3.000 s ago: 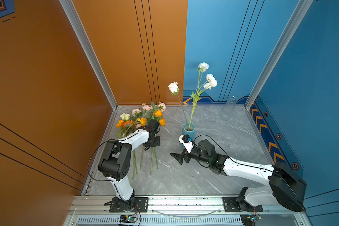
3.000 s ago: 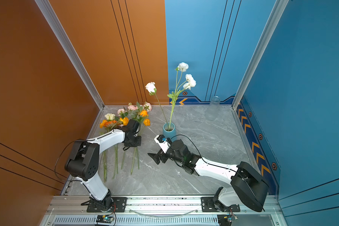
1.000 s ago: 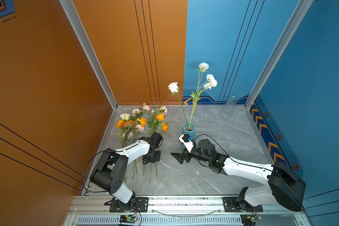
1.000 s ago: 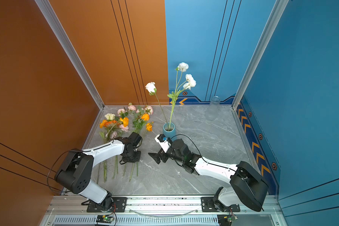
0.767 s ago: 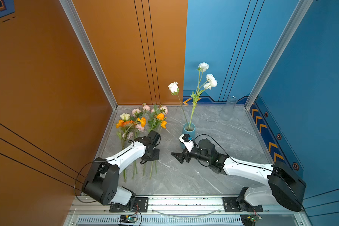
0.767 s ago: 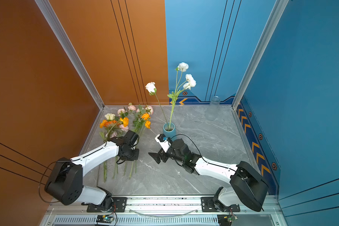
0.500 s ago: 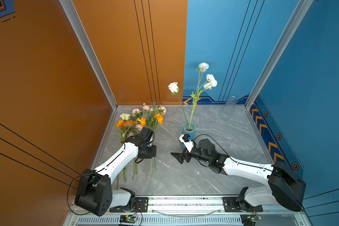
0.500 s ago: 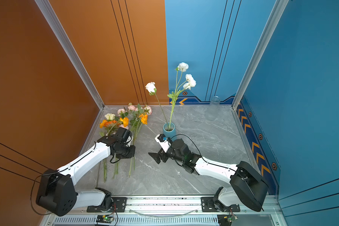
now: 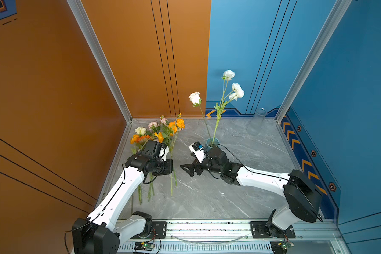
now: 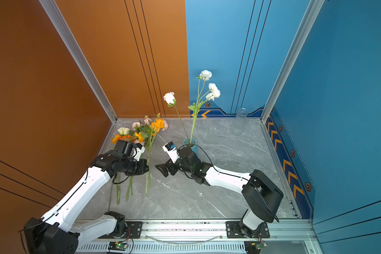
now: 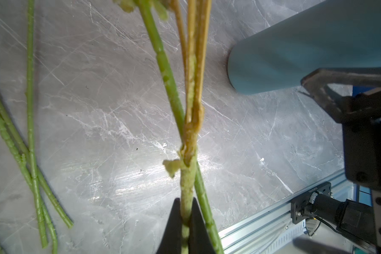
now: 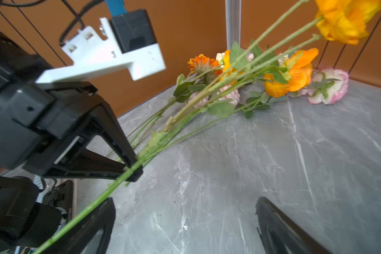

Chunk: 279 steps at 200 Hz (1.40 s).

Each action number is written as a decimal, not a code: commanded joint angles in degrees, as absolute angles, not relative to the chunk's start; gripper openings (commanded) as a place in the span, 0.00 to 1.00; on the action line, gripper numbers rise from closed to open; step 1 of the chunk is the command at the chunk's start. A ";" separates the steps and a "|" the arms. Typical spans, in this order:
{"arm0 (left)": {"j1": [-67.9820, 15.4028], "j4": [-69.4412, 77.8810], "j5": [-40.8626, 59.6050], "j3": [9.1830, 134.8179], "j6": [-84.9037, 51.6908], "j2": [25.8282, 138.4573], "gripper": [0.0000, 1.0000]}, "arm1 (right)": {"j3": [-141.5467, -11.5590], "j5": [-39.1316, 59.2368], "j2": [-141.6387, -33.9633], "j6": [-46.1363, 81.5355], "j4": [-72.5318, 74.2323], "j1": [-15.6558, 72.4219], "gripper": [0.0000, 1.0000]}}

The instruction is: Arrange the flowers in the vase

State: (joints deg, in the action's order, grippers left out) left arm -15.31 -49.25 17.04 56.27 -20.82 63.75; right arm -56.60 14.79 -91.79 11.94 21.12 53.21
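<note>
Left arm's been busy: your elbow has swung out low to the left, and the left gripper (image 12: 132, 169) has drawn back from the pile of flowers (image 9: 144, 137) with one stem. The right arm has started moving too.

Your left jaws are pressed tight on the orange-bloomed flower (image 9: 180, 123), low on its stem, and it's up off the table (image 9: 207, 198) at the grip, blooms tilted back over the pile. A second green stem runs close alongside; I can't tell whether it's coming along too, so watch for that. Your right gripper (image 12: 185, 201) is spread wide, holding nothing, facing the held stem and just in front of the blue vase (image 11: 306, 50), where the white flowers (image 9: 229, 74) already stand.

So I'd call this pick done, delivery pending. It looks like a handover is set up: bring the stem between those open right jaws, or else stand it upright and thread the cut end into the vase's narrow mouth, beside the stems already in there.

For room, you've got bare marble between the two grippers and down toward the front rail (image 9: 207, 224). It's tight on the left, though, where the pile sits in the corner against the orange wall (image 9: 53, 110). The right wrist crowds the vase's near side, and the white blooms tower above it. The clear glass cylinder (image 9: 256, 121) stands well apart in the far corner.
</note>
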 commanded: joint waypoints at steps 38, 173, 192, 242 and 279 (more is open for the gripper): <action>-14.02 -49.35 16.14 54.17 -19.84 59.56 0.00 | -65.59 17.06 -98.02 20.19 15.22 56.81 0.89; -11.64 -48.07 14.31 53.73 -21.08 55.61 0.00 | -70.06 18.32 -106.93 24.26 11.68 57.71 0.65; -11.24 -48.54 14.32 56.01 -20.84 54.29 0.00 | -70.35 18.86 -107.58 24.70 12.21 56.84 0.65; -10.72 -46.77 5.98 64.33 -16.85 55.15 0.00 | -61.97 15.06 -94.15 16.45 15.00 56.53 0.85; -10.99 -32.47 -1.81 64.08 -16.93 51.62 0.00 | -55.63 12.13 -80.03 9.52 11.43 56.10 0.98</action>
State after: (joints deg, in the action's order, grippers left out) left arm -11.20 -43.09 4.91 64.14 -18.26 54.30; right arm -58.57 14.94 -88.25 16.16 12.36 56.55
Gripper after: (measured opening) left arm 0.066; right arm 0.948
